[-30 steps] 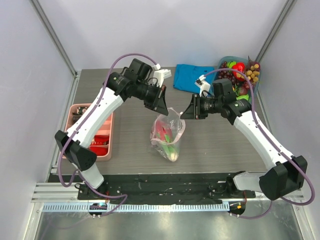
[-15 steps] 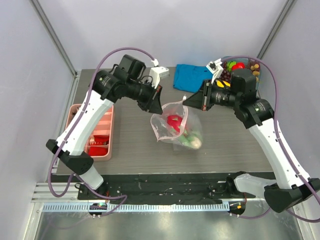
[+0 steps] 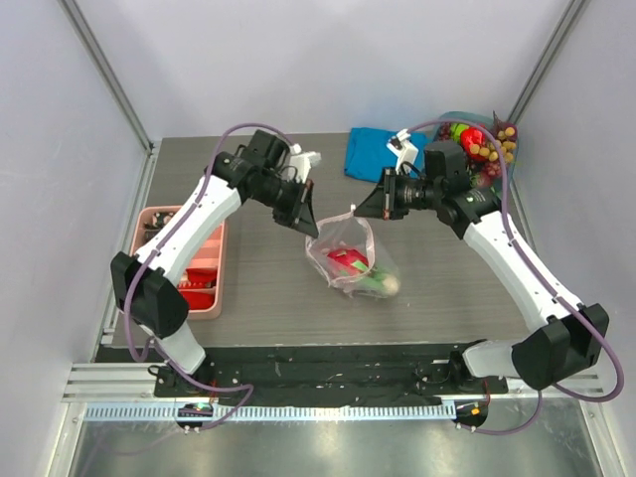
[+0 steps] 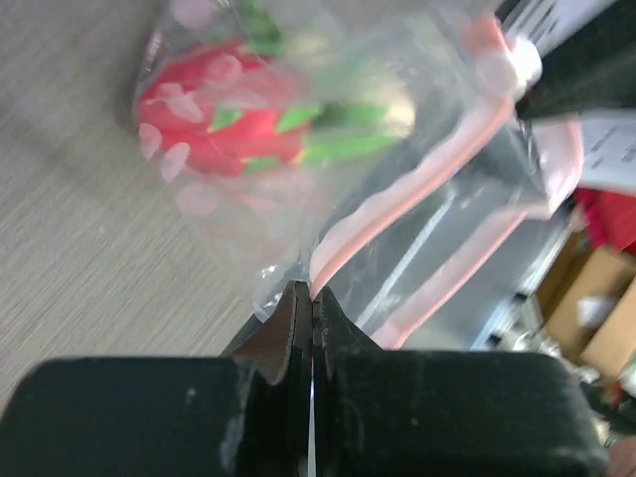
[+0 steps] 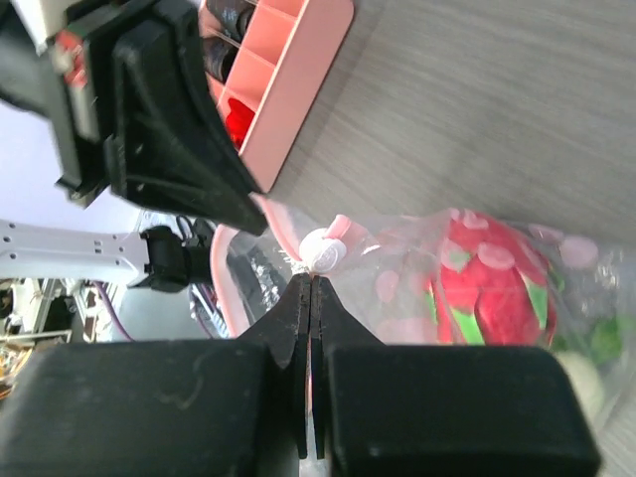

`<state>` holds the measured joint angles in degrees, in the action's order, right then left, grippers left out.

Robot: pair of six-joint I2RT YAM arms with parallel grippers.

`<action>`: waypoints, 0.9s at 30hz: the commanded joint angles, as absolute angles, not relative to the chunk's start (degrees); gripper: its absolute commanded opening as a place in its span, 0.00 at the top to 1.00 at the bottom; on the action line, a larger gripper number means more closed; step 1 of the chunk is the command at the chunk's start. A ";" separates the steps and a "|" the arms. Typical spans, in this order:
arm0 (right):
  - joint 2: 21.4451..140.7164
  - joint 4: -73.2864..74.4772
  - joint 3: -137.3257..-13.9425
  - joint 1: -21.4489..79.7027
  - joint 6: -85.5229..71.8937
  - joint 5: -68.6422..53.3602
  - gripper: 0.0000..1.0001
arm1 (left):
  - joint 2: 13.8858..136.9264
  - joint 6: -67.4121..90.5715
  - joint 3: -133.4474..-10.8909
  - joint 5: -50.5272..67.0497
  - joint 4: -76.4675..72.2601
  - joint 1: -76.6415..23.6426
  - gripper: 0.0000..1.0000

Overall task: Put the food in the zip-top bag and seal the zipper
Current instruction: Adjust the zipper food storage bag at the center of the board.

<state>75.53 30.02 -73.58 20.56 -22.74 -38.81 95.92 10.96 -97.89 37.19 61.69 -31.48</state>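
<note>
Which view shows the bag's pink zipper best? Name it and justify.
Left wrist: the zipper runs across the frame, with both pink strips parted. Right wrist shows the pink strips curving off to the left of a white piece. Top external barely resolves it between the arms.

Readable text: none in any of the three views.
White paper tag (image 4: 608,149), at the right edge of the left wrist view: a few lines of small grey print, too blurred to make out.
Numbers, brands, signs: none legible.
</note>
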 commanded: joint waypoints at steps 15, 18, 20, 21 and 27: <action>85.77 25.75 -89.11 16.88 -17.14 -37.26 0.82 | 93.60 38.85 -100.63 43.77 39.11 -32.87 1.00; 87.27 26.28 -91.48 14.17 -17.75 -37.53 0.46 | 95.18 38.41 -101.69 41.85 39.72 -32.52 1.00; 87.54 27.06 -92.98 12.23 -18.45 -37.53 0.25 | 96.15 38.50 -102.30 41.75 39.90 -32.34 1.00; 87.80 27.33 -94.55 10.82 -18.46 -37.70 0.22 | 96.59 38.41 -102.48 41.66 39.90 -32.34 1.00; 89.03 36.98 -98.70 -2.27 -6.18 -37.89 0.15 | 98.44 37.27 -104.67 41.48 39.90 -32.34 1.00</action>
<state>89.67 30.74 -94.08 4.34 -16.47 -38.28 98.13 37.39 -100.42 41.10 43.22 -32.51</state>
